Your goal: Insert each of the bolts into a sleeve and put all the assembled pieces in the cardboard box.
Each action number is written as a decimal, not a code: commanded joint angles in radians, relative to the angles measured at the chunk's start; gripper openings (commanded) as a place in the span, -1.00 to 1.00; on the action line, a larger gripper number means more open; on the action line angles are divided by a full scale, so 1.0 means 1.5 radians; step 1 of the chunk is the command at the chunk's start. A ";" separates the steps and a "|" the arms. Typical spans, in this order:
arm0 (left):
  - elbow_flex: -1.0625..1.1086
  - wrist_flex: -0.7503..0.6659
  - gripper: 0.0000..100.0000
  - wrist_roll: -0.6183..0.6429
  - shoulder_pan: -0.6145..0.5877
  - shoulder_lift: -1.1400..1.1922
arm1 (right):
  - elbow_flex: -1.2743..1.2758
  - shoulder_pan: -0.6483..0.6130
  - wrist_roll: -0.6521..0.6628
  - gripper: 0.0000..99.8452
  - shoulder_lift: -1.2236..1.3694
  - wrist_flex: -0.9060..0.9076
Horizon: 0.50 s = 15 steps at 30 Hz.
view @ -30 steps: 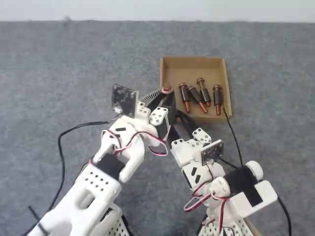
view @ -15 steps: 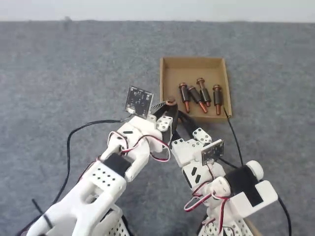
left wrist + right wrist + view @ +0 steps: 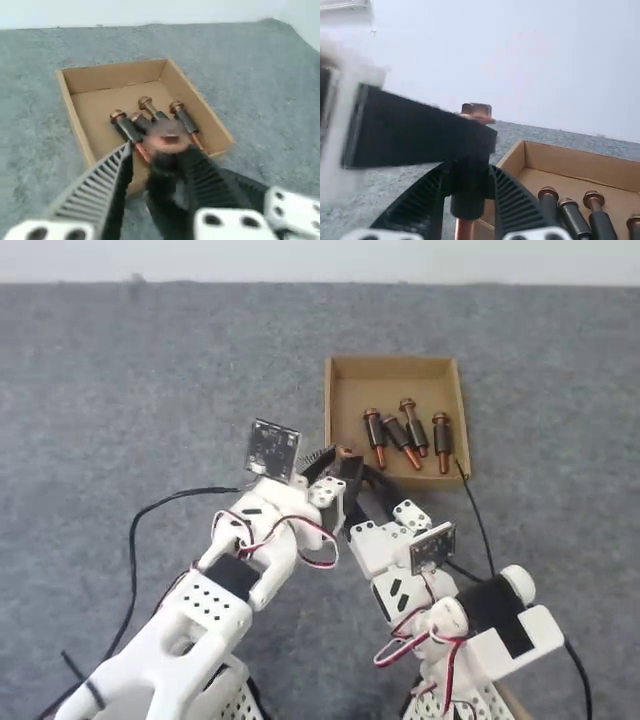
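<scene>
The right wrist view shows the right claw [image 3: 468, 180] clamped on a black sleeve [image 3: 468, 197]. A copper bolt [image 3: 477, 111] stands through it, head above, shank below. In the left wrist view the blurred bolt head sits within the left claw [image 3: 160, 149]; whether that claw grips it I cannot tell. From above, both meet just beside the cardboard box [image 3: 392, 364], which holds four assembled pieces [image 3: 405, 438] on the grey bench [image 3: 150, 370].

No text, label, number or sign can be read anywhere.
</scene>
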 commanded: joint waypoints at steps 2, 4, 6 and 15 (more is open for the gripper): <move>0.036 0.008 -0.37 -0.003 0.015 0.006 | 0.014 0.027 -0.001 -0.99 -0.013 -0.015; 0.039 0.008 -0.38 -0.003 0.021 -0.010 | 0.014 0.026 -0.001 -0.99 -0.013 -0.015; 0.040 0.008 -0.38 -0.003 0.027 -0.032 | 0.014 0.026 -0.001 -0.99 -0.013 -0.015; 0.100 0.008 -0.38 -0.003 0.031 -0.198 | 0.014 0.026 -0.001 -0.99 -0.013 -0.014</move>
